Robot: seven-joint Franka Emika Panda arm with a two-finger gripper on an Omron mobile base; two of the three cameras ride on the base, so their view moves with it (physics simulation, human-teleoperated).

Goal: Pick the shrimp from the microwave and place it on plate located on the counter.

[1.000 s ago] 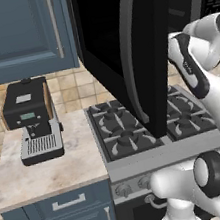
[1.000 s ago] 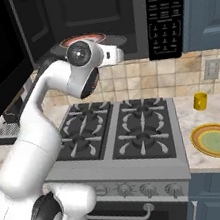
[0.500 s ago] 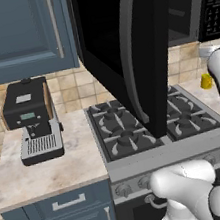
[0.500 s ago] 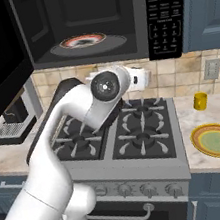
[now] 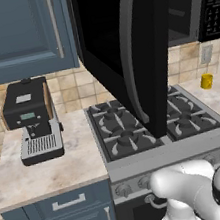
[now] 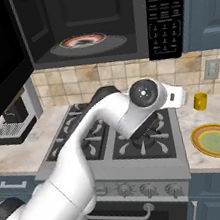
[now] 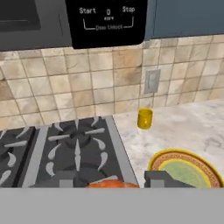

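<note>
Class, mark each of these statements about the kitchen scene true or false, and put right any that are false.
1. The microwave door stands open. True.
2. The plate lies on the stovetop. False: it lies on the counter, right of the stovetop.
3. A small yellow cylinder stands behind the plate, near the wall. True.
4. The coffee machine stands right of the stovetop. False: it stands on the left.
5. In the hand view, something orange shows between the pincer tips. True.

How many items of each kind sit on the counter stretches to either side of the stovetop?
Coffee machine: 1
Yellow cylinder: 1
Plate: 1
Total: 3
</note>
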